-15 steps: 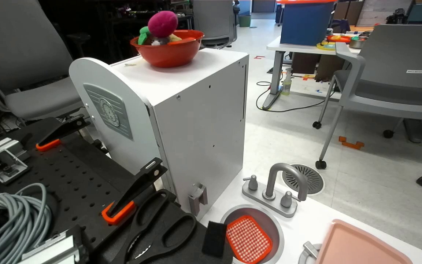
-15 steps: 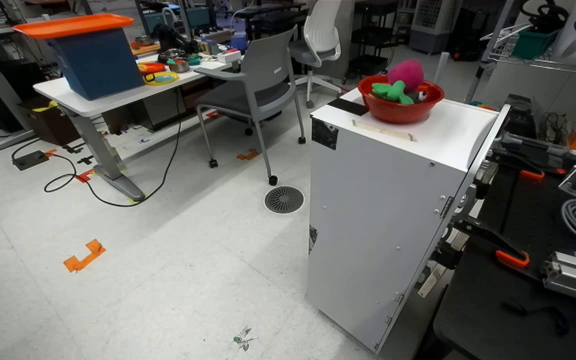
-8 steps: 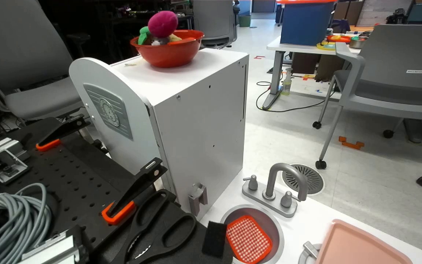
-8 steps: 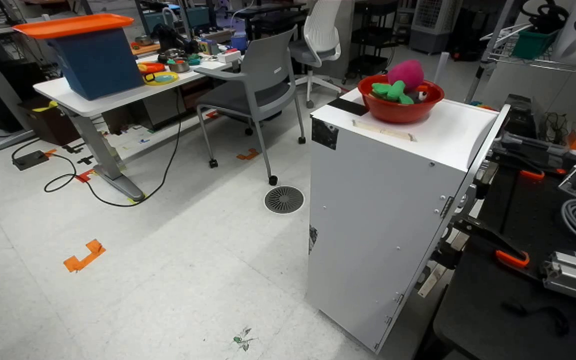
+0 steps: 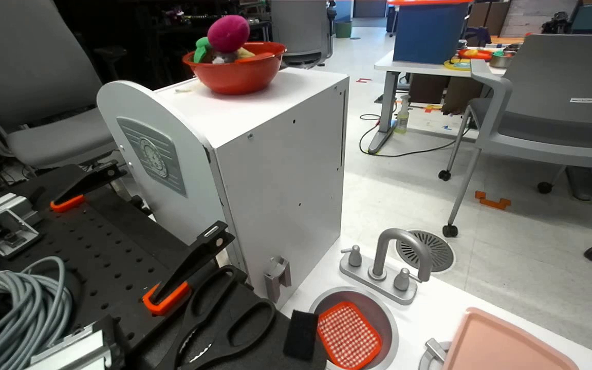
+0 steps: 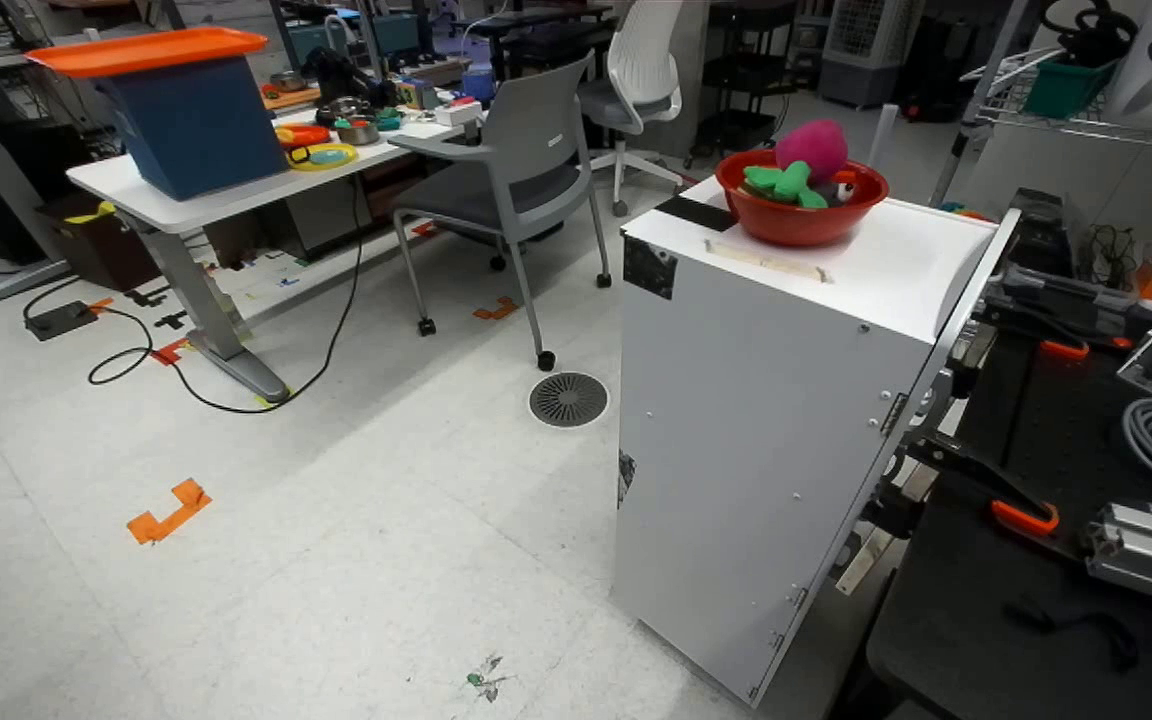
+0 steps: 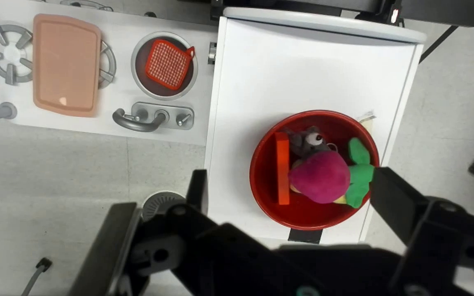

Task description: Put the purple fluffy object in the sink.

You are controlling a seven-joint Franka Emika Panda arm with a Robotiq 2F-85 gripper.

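In the wrist view, the gripper [image 7: 289,179] stands with its fingers wide apart. The purple toy [image 7: 321,176] sits in the red bowl [image 7: 303,217], a green toy [image 7: 359,179] at the bowl's three o'clock, an orange block [image 7: 283,169] at its nine. From the bowl, the sink [image 7: 140,68] lies toward ten o'clock, holding a red potholder [image 7: 168,65], a pink tray [image 7: 66,65] at the sink's nine o'clock.

White cabinet top [image 7: 303,76] beneath red bowl [image 5: 239,78].

Matte black claw [image 7: 294,193] with blocky, square-edged fingertips [image 7: 397,201].
Wrist view: below the red bowl [image 7: 268,193], a teal disc [image 7: 307,291]; at the bowl's lower left, a grey link [image 7: 173,249] with a dark hole, and a silvery strip [image 7: 124,246].
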